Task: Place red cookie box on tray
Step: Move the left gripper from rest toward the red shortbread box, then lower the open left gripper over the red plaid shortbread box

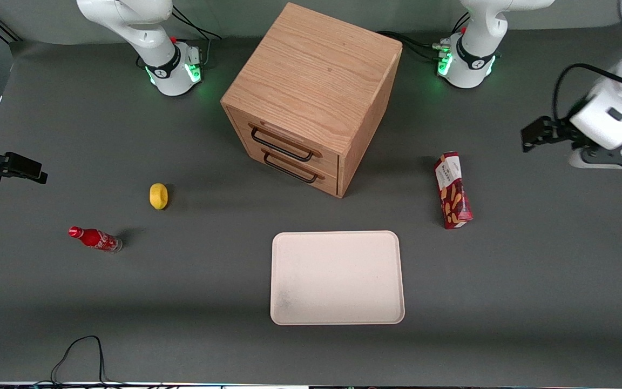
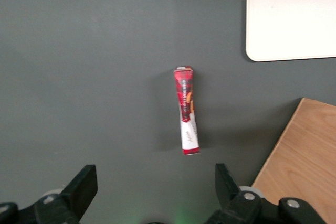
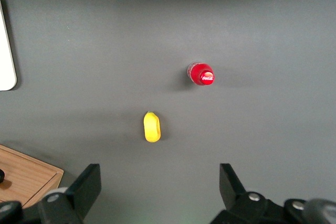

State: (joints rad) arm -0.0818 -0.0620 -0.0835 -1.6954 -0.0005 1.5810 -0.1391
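Observation:
The red cookie box (image 1: 453,190) (image 2: 186,111) stands on one long edge on the dark table, between the wooden drawer cabinet and the working arm's end of the table. The cream-white tray (image 1: 337,277) (image 2: 292,14) lies flat with nothing on it, nearer the front camera than the cabinet. My gripper (image 1: 533,135) (image 2: 155,190) hovers high above the table toward the working arm's end, farther from the front camera than the box and apart from it. Its fingers (image 2: 84,184) are spread wide, with nothing between them.
A wooden two-drawer cabinet (image 1: 311,97) (image 2: 302,156) stands mid-table, both drawers shut. A yellow lemon-like object (image 1: 159,195) (image 3: 151,127) and a small red bottle (image 1: 95,239) (image 3: 201,74) sit toward the parked arm's end. A black cable (image 1: 81,351) loops at the table's front edge.

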